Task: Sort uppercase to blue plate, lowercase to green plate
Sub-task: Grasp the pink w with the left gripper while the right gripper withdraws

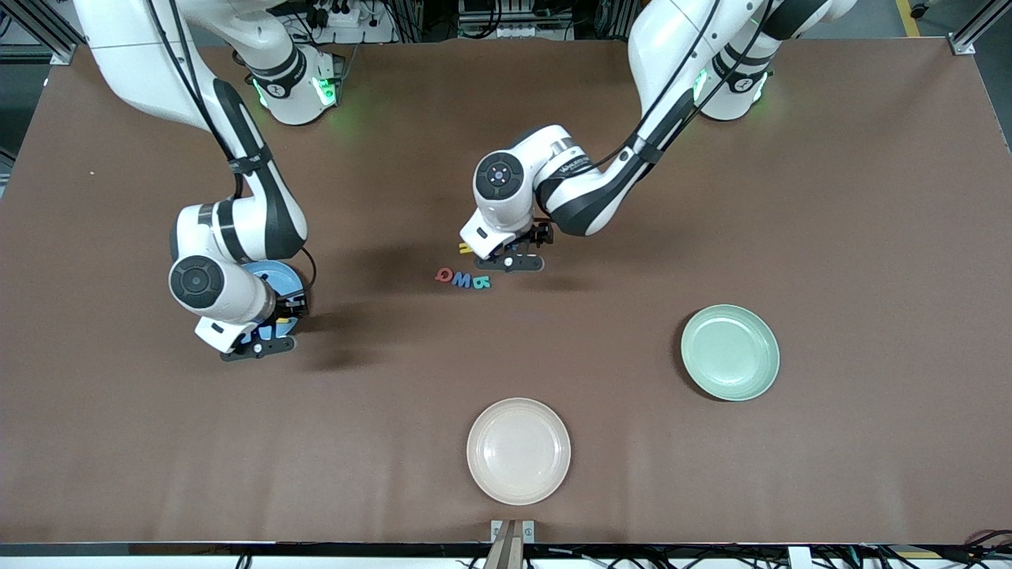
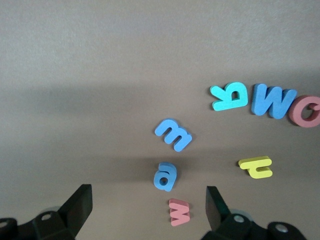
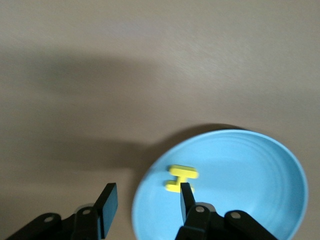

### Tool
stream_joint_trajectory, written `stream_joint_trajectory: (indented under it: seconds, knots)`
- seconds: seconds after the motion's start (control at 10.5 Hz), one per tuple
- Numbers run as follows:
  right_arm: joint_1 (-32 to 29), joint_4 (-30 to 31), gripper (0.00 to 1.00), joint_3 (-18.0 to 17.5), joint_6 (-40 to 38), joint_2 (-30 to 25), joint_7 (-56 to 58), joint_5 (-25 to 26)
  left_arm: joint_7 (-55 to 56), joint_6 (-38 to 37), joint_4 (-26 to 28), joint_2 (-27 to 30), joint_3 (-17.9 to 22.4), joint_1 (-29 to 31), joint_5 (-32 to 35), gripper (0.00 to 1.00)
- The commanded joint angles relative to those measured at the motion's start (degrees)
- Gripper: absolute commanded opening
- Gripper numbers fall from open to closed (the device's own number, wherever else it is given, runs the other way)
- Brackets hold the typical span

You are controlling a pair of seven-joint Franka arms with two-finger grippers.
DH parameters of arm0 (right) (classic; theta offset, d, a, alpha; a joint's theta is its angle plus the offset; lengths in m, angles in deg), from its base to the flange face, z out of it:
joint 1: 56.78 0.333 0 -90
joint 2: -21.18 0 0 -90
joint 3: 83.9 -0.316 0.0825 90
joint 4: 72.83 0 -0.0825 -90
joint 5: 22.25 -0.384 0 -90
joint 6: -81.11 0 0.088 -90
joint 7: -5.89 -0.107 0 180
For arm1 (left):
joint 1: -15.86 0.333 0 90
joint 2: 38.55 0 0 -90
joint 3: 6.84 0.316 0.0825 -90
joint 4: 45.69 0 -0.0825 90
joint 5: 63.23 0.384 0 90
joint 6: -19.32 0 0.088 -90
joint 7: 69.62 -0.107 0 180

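Plates sit nearest: cream round plate (image 1: 518,450), empty mint-green plate (image 1: 730,352). Yellow foam H (image 3: 181,179) lies flat in the blue plate (image 3: 250,175), long axis across its edge; right gripper (image 3: 145,202) gapes empty overhead. Left gripper (image 2: 147,207), wide open, straddles blue foam a (image 2: 165,176) — red w (image 2: 179,212) could snag!

We see even overhead light, soft arm shadows on the brown table (image 1: 830,197), and both wrist views slightly blurred.

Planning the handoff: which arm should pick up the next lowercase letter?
Left. The left gripper hangs with jaws open over the blue a and red w; the right gripper is over the blue plate.
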Motion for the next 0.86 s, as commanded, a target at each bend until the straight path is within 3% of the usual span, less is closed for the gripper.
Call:
stream_joint_trajectory:
  seconds: [0.0,0.29,0.76]
  knots:
    - [0.28,-0.42,0.58,-2.57,-0.27,-1.55,-6.23,-0.65,2.02,-0.08,-1.24,-0.52,0.97,-1.05,1.25,1.0]
    - [0.36,-0.87,0.58,-6.25,2.8,-1.47,-14.92,-0.39,4.91,4.12,0.86,-0.34,0.89,-1.66,1.16,1.0]
    - [1.33,-0.52,0.58,-7.31,5.26,-1.12,-17.85,-0.65,8.44,12.57,9.55,0.0,0.97,-4.39,1.33,1.0]
